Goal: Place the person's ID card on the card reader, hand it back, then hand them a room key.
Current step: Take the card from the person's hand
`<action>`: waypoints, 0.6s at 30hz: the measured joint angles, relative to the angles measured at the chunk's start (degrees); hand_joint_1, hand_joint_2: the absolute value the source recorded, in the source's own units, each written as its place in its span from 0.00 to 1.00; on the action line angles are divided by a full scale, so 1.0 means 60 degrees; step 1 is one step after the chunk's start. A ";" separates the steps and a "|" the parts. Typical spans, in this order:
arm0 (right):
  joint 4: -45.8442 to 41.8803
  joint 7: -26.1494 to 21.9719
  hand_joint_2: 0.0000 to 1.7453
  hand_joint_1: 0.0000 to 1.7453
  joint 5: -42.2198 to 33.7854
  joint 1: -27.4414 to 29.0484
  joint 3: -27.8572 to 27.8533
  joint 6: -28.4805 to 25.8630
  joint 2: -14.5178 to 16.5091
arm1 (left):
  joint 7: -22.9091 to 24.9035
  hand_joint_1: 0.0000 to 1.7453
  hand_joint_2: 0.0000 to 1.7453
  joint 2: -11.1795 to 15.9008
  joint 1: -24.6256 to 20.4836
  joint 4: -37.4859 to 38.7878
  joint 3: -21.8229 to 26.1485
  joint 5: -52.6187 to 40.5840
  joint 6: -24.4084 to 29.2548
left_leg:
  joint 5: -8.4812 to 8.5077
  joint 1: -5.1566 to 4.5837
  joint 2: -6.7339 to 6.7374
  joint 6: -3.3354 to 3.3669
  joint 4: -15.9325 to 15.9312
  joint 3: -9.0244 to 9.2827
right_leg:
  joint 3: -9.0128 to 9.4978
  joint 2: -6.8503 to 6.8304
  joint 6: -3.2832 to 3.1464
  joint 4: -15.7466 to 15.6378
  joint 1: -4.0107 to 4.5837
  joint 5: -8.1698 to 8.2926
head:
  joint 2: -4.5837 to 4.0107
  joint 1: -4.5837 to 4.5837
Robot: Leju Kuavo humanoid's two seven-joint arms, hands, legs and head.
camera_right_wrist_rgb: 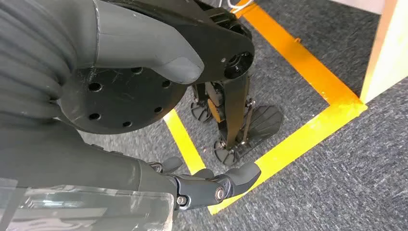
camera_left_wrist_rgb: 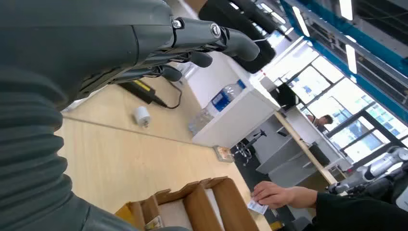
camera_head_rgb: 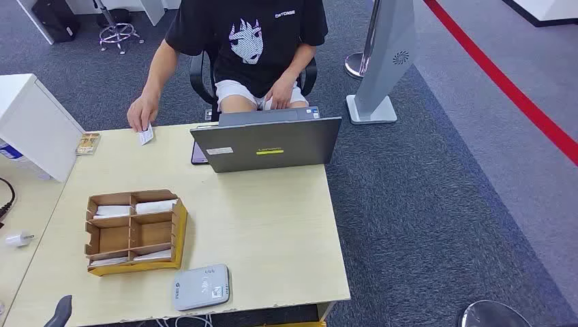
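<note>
On the far side of the light wooden desk (camera_head_rgb: 272,218) we see a person (camera_head_rgb: 249,48) sitting in a chair, in a black T-shirt with a printed figure. One hand of the person (camera_head_rgb: 142,112) rests at the far edge of the desk and holds a small white ID card (camera_head_rgb: 146,135) against the desk surface. In the left wrist view the same card (camera_left_wrist_rgb: 257,207) shows under the person's fingers.

The card reader (camera_head_rgb: 200,287), a flat grey box with rounded corners, lies near the front edge of the desk, just beside a cardboard organizer (camera_head_rgb: 135,230) with several compartments. White room key cards (camera_head_rgb: 155,206) lie in the far compartments, and some more in the near ones. A grey laptop (camera_head_rgb: 269,142) stands open at the far edge, its lid turned toward us. A white cabinet (camera_head_rgb: 34,122) stands at the left, and a small white plug (camera_head_rgb: 19,239) lies on the neighbouring desk.

Our left hand (camera_left_wrist_rgb: 202,45) hangs above the desk near its front left corner; its fingers are a little curled but apart, and it holds nothing. Our right hand (camera_right_wrist_rgb: 211,185) hangs low over the grey carpet, close to yellow floor tape (camera_right_wrist_rgb: 308,130); its fingers are also apart and it carries nothing.
</note>
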 joint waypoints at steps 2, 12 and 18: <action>-0.0004 0.0057 1.00 0.00 0.0045 -0.0078 0.0006 0.0055 0.0004 | 0.0071 0.00 1.00 0.0113 -0.0156 -0.0022 -0.0175 -0.0230 0.0052 | 0.0004 0.0000 0.0000 -0.0001 0.0000 0.0000 | 0.0000 0.0000 0.0000 0.0000 0.0000 0.0001 | 0.0000 0.0002; -0.0059 0.0690 1.00 0.00 0.0257 -0.0701 0.0151 0.0171 0.0102 | 0.0914 0.00 1.00 0.0811 -0.2077 0.0680 -0.1630 -0.1881 0.0427 | 0.0038 0.0001 0.0003 -0.0009 0.0001 0.0004 | -0.0002 0.0005 -0.0017 0.0001 0.0001 0.0037 | 0.0000 0.0001; -0.0069 0.0977 1.00 0.00 0.0325 -0.0954 0.0262 0.0145 0.0162 | 0.1404 0.00 1.00 0.1045 -0.3342 0.1729 -0.2347 -0.2759 0.0608 | 0.0050 0.0000 0.0003 -0.0003 0.0003 0.0003 | -0.0004 0.0006 -0.0013 0.0001 0.0000 0.0043 | 0.0000 0.0002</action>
